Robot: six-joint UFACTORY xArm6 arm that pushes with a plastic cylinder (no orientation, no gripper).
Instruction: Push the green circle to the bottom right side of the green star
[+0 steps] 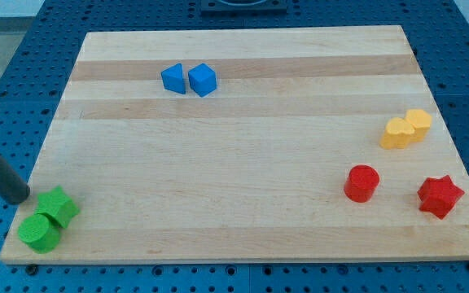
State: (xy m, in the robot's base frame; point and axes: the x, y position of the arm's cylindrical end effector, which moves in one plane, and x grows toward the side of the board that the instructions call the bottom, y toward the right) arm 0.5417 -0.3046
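The green circle (39, 233) lies at the board's bottom left corner. The green star (58, 207) touches it just above and to its right. My tip (19, 198) is at the view's left, at the board's left edge, just left of the green star and above the green circle. The rod rises from it toward the view's upper left.
A blue triangle (173, 78) and a blue cube (203, 80) sit side by side near the top. Two yellow blocks (406, 129) touch at the right. A red cylinder (361, 183) and a red star (440, 196) lie at the lower right. The wooden board (234, 163) ends close to the green blocks.
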